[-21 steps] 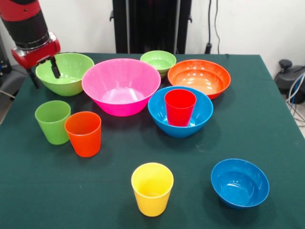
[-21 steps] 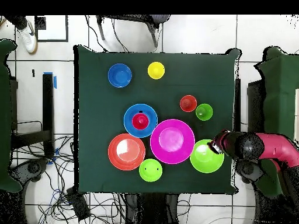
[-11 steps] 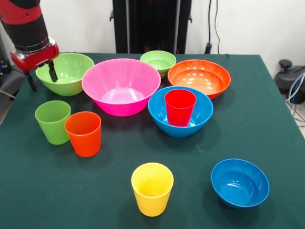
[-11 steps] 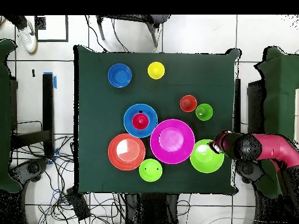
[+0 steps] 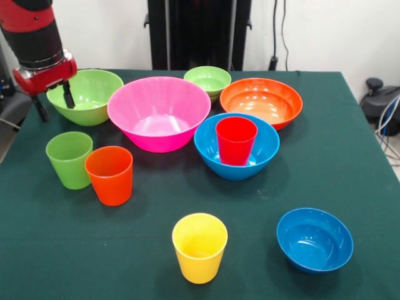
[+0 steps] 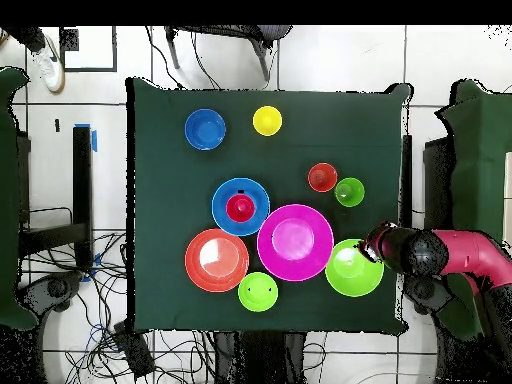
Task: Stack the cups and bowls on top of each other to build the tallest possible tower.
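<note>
Big light-green bowl (image 5: 85, 95), round, glossy plastic, rim between spread claw (image 5: 55, 103) prongs.

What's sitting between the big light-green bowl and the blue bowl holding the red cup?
The big pink bowl fills that stretch, between the big light-green bowl and the big blue bowl holding the red cup. Both views show it.

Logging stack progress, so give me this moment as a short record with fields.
stack so far: red cup upright inside big blue bowl
tool: open, straddling the left rim of big light green bowl
big light green bowl: on the table
other cups: light green, orange, yellow, all unstacked
</note>
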Robot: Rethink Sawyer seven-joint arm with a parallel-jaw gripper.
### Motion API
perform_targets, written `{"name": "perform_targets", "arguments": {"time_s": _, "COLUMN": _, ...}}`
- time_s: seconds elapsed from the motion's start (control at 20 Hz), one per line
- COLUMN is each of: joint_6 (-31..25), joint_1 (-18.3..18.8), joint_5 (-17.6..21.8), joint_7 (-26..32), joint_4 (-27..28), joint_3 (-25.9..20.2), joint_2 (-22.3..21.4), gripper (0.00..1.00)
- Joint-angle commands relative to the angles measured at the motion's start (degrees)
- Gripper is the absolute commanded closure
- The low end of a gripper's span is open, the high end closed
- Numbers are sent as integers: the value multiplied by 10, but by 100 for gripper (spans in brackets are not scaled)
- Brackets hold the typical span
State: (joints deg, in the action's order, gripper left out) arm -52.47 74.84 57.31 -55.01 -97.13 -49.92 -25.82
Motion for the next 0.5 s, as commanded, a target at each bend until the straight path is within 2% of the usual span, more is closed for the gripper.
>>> {"name": "perform_targets", "arguments": {"time_s": 0.05, "joint_6": 24, "joint_1": -28, "joint_5": 73, "joint_7": 174, "joint_4": 30, "joint_3": 41, "joint_2": 20, "gripper": 0}}
{"name": "perform_targets", "arguments": {"time_s": 0.5, "joint_6": 37, "joint_1": -43, "joint_5": 93, "joint_7": 154, "joint_4": 31, "joint_3": 58, "joint_2": 24, "gripper": 0}}
